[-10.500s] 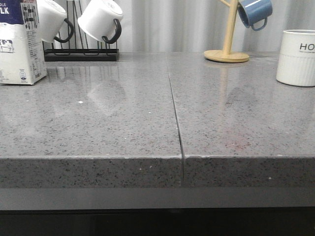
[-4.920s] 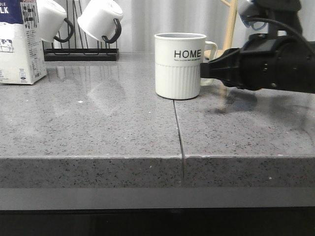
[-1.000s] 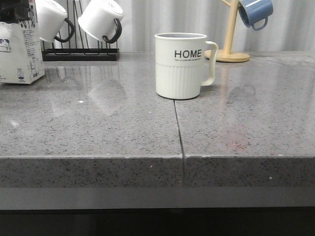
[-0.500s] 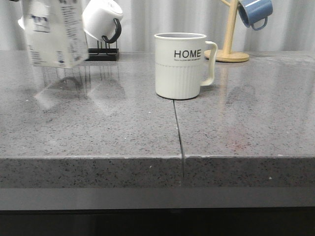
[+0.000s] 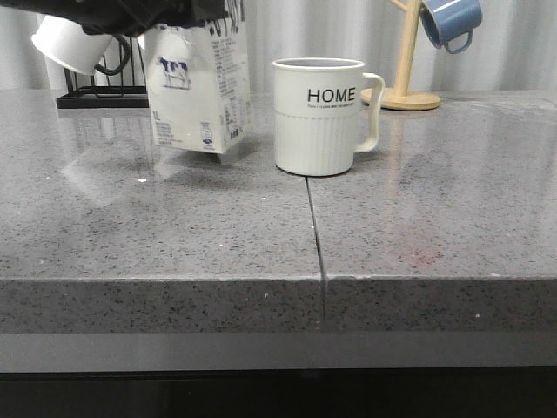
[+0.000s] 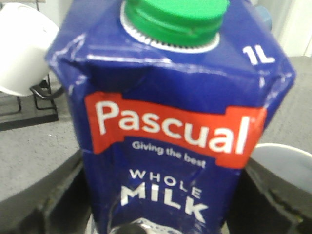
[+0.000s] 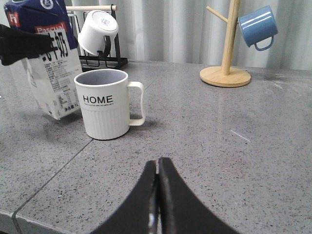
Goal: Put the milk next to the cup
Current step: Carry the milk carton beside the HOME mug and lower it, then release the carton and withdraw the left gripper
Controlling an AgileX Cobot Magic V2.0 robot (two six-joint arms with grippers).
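The milk (image 5: 198, 91), a white carton with a cow picture and a dark blue top, hangs slightly tilted just left of the cup (image 5: 317, 113); its bottom is at or barely above the table. A small gap separates them. My left gripper (image 6: 165, 207) is shut on the carton's upper part, with black fingers (image 6: 56, 204) on both sides; its green cap (image 6: 170, 19) faces the camera. In the front view the left arm (image 5: 130, 13) covers the carton's top. The right wrist view shows the milk (image 7: 48, 78) and the cup (image 7: 104, 105). My right gripper (image 7: 157, 165) is shut and empty, high over the table in front of the cup.
A black rack (image 5: 100, 97) with white mugs (image 5: 74, 39) stands at the back left. A wooden mug tree (image 5: 409, 83) with a blue mug (image 5: 448, 22) stands at the back right. A seam (image 5: 315, 235) runs down the grey table (image 5: 435, 226).
The left gripper has lifted the milk from the far left and carried it right and down, close beside the cup. The cup has moved from the far right to the middle.
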